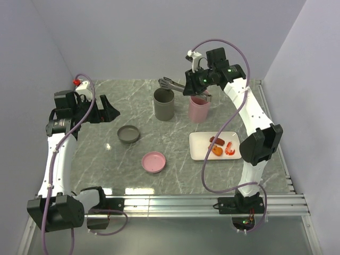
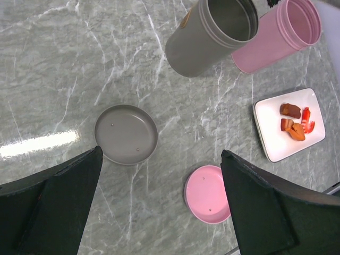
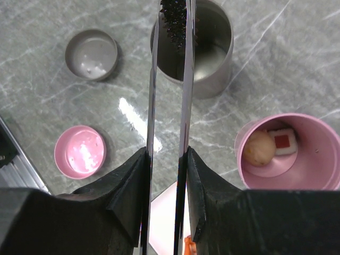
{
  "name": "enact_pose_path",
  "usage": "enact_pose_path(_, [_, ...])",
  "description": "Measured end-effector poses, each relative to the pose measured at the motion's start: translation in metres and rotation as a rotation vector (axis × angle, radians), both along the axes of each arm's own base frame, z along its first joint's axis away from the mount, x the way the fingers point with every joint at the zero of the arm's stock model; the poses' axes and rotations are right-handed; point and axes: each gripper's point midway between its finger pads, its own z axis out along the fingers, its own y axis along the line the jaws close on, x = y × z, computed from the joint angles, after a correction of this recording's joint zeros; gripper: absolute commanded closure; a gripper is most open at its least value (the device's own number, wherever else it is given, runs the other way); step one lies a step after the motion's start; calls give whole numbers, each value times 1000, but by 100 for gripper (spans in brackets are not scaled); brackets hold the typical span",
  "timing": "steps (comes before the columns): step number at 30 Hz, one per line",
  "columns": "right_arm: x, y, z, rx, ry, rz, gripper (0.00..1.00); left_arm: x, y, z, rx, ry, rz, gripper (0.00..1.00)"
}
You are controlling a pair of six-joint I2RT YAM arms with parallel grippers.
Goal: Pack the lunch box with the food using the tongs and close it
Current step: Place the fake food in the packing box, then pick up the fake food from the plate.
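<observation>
My right gripper (image 3: 166, 154) is shut on the tongs (image 3: 185, 79), squeezing their two thin arms. Their tips pinch a dark oval food piece (image 3: 175, 17) right above the open grey lunch box container (image 3: 212, 48). Beside it, the pink container (image 3: 313, 170) holds a pale ball (image 3: 258, 149) and a red-centred sushi roll (image 3: 282, 142). In the top view the tips of the tongs hang over the grey container (image 1: 163, 104). My left gripper (image 1: 106, 112) hovers open at the left with nothing in it.
A white plate (image 1: 199, 150) at the right carries a brown sausage (image 1: 216, 141), orange fried bits (image 1: 217, 151) and a shrimp (image 1: 229, 149). A grey lid (image 1: 128, 134) and a pink lid (image 1: 154, 161) lie flat on the marble table nearer the front.
</observation>
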Motion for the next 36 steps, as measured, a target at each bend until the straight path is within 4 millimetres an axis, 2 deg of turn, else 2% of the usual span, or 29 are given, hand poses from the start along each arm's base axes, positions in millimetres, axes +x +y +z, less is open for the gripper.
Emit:
enact_pose_path(6, [2, 2, -22, -26, 49, -7, 55, 1, 1, -1, 4, 3, 2, 1])
enact_pose_path(11, [2, 4, -27, -32, 56, -6, 46, 3, 1, -1, 4, 6, 1, 1])
enact_pose_path(20, [0, 8, -26, -32, 54, 3, 44, 5, 1, 1, 3, 6, 0, 0])
enact_pose_path(24, [-6, 4, -24, -48, 48, 11, 44, 6, 2, 7, 11, -11, -3, 1])
enact_pose_path(26, [-16, -3, -21, -61, 39, 15, 45, 6, 2, 10, 16, -19, -6, 1])
enact_pose_path(30, [-57, -27, -9, -91, 28, 20, 45, 5, 2, 14, 36, -33, -19, 1])
enact_pose_path(33, [-88, -50, 0, -109, 9, 8, 45, 5, 3, 16, 49, -43, -26, 1])
enact_pose_path(36, [-118, -82, -5, -146, 3, -28, 45, 4, 2, 17, 51, -46, -32, 1])
